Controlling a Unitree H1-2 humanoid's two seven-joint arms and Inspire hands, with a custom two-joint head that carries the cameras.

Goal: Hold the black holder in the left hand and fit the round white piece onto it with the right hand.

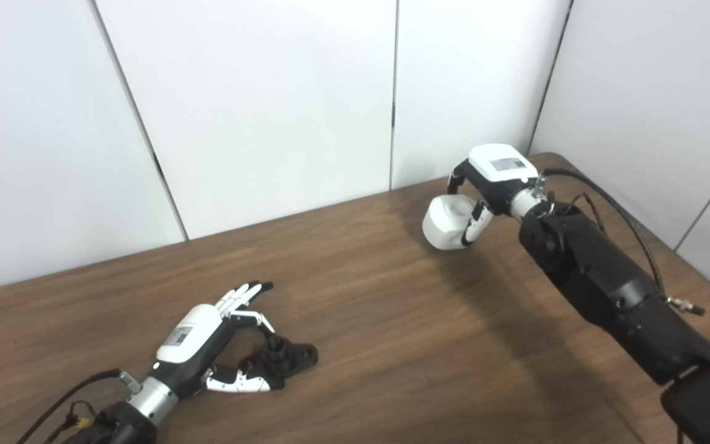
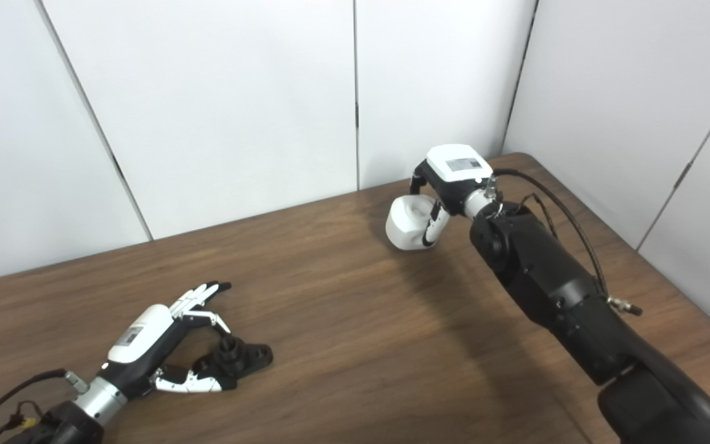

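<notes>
The black holder lies on the wooden table at the front left, a short post standing up from its flat base. My left hand rests beside it, open, most fingers stretched out and one bent toward the post. Its thumb lies along the holder's near side, and the holder sits on the table between thumb and fingers. At the far right my right hand is shut on the round white piece, held just above the tabletop with its hollow face turned up and toward me.
White wall panels close off the table's back edge and right side. The right forearm with its loose cable stretches across the right part of the table. Bare wood lies between the two hands.
</notes>
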